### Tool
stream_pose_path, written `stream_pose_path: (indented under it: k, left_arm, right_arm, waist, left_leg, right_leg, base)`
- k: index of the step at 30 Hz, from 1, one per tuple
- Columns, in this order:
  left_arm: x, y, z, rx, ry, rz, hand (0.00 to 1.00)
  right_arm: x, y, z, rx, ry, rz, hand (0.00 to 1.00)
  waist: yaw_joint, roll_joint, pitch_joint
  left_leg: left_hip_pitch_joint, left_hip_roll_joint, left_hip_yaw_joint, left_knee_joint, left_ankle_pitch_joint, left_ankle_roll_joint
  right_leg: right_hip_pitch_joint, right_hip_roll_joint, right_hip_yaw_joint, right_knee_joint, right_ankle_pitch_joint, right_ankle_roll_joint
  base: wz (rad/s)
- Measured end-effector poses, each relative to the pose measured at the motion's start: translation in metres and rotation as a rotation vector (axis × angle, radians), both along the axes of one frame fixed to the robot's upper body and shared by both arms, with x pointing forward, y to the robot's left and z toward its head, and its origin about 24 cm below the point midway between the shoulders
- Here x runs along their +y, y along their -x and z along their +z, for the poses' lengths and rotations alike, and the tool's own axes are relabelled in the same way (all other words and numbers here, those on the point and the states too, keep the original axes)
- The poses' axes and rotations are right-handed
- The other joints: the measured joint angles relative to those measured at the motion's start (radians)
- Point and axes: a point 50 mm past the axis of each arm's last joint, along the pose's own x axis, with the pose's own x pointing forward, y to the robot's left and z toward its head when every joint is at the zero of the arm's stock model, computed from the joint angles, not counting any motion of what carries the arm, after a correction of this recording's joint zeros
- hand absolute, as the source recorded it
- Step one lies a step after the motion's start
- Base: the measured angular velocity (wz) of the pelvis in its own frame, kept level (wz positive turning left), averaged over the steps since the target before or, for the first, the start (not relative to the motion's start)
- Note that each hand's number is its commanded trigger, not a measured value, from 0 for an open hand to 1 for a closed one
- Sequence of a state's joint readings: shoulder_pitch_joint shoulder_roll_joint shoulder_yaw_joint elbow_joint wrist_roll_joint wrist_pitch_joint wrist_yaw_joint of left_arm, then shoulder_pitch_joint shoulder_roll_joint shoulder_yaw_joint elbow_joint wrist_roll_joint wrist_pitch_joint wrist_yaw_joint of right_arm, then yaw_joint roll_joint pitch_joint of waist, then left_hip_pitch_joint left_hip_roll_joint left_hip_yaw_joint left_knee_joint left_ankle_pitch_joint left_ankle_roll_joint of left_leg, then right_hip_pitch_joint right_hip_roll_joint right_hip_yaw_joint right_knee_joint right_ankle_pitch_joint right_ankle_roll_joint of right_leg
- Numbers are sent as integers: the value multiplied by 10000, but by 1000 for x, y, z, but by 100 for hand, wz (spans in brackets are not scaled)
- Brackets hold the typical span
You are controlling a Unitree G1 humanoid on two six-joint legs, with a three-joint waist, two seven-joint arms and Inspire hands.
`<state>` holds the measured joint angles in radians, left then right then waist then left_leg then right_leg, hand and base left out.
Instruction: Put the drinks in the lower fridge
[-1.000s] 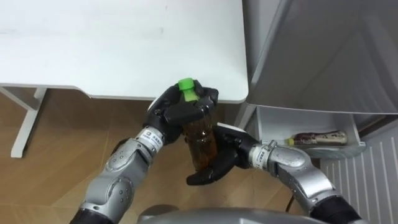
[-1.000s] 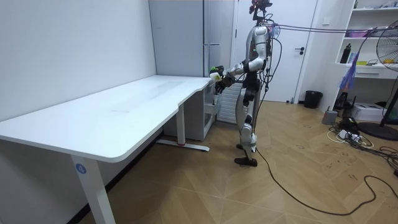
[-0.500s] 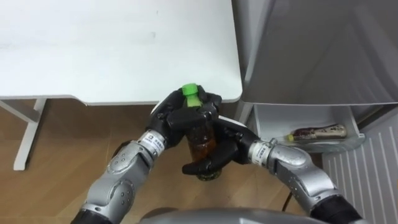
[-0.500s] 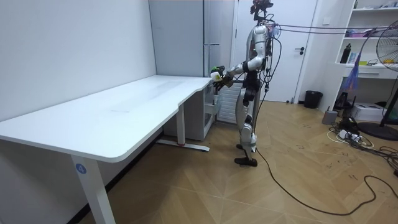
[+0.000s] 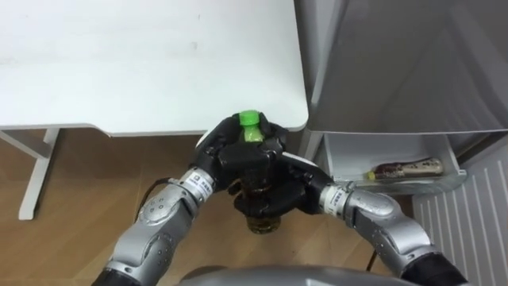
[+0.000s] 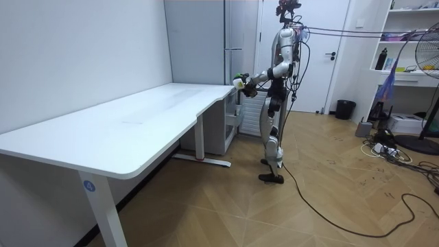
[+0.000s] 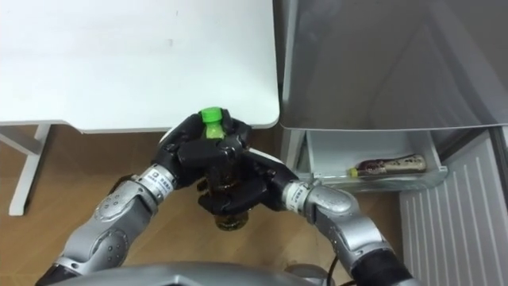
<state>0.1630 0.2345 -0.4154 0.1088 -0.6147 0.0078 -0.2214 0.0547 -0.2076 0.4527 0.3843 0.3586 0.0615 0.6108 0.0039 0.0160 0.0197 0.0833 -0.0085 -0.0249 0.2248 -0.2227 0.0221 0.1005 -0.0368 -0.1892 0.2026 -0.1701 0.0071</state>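
Observation:
A bottle of brown drink with a green cap point(image 5: 250, 121) stands upright in the air before my chest, just off the white table's corner. My left hand point(image 5: 228, 149) is curled round its neck and shoulder, below the cap. My right hand point(image 5: 279, 195) is closing round the lower body, and the bottle's base point(image 5: 262, 225) shows under it. To the right, the lower fridge compartment point(image 5: 349, 155) is open, with another drink bottle point(image 5: 406, 169) lying on its side in it. In the room view I stand between the table's end and the fridge, holding the bottle point(image 6: 238, 81) out in front.
The white table point(image 5: 143, 63) spreads to the left and ahead, its leg point(image 5: 36, 171) on the wooden floor. The grey fridge front point(image 5: 405, 63) rises on the right. A ribbed white door panel point(image 5: 468, 218) stands open at the lower right.
My right hand, open beside the bottle a second ago, is closing round its lower body. The bottle now stands more upright.

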Motion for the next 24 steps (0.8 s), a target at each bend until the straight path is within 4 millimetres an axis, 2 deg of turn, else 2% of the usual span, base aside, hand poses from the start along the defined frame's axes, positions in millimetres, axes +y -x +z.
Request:
stream_pose_path:
  k: [7,8,9,10,11,14,24]
  left_arm:
    - [-4,-1,2,-130,267,217,100]
    - [-4,-1,2,-139,270,229,97]
    - [-4,-1,2,-144,272,248,64]
    - [-5,-1,3,-150,297,273,15]
    - [-5,-2,3,-159,301,286,0]
    - [-4,-2,4,-244,332,324,0]
    - [-3,-7,15,-775,516,476,0]
  right_arm:
    - [-1,-1,1,-226,-12,-204,100]
    - [-1,-1,1,-229,-27,-215,100]
    - [-1,-1,0,-242,-54,-261,100]
    - [-1,0,0,-239,-84,-311,100]
    - [-1,-1,0,-239,-91,-326,100]
    - [0,-1,1,-260,-167,-397,100]
    - [-1,-3,5,-624,-518,-618,100]
  waist:
    - [16,-186,79]
    - [16,-202,87]
    - [14,-232,80]
    - [15,-250,76]
    - [16,-257,70]
    - [48,-275,44]
    - [51,-263,35]
  left_leg:
    - [-7,-25,35,-31,4,10]
    - [-10,-24,36,-30,4,10]
    - [-16,-24,41,-25,4,9]
    - [-21,-25,52,-21,4,10]
    - [-23,-25,60,-16,4,10]
    - [-30,-24,72,57,3,10]
    - [142,-7,75,-41,2,10]
  right_leg:
    - [4,-29,8,2,-14,19]
    - [4,-27,7,-2,-14,19]
    - [-3,-26,11,-3,-14,19]
    - [-11,-26,13,-3,-14,19]
    - [-16,-26,17,-2,-14,19]
    - [-19,-26,20,-2,-14,19]
    - [84,-18,5,14,-14,18]
  base:
    - [0]
    - [0]
    - [0]
    - [0]
    - [0]
    - [0]
    - [0]
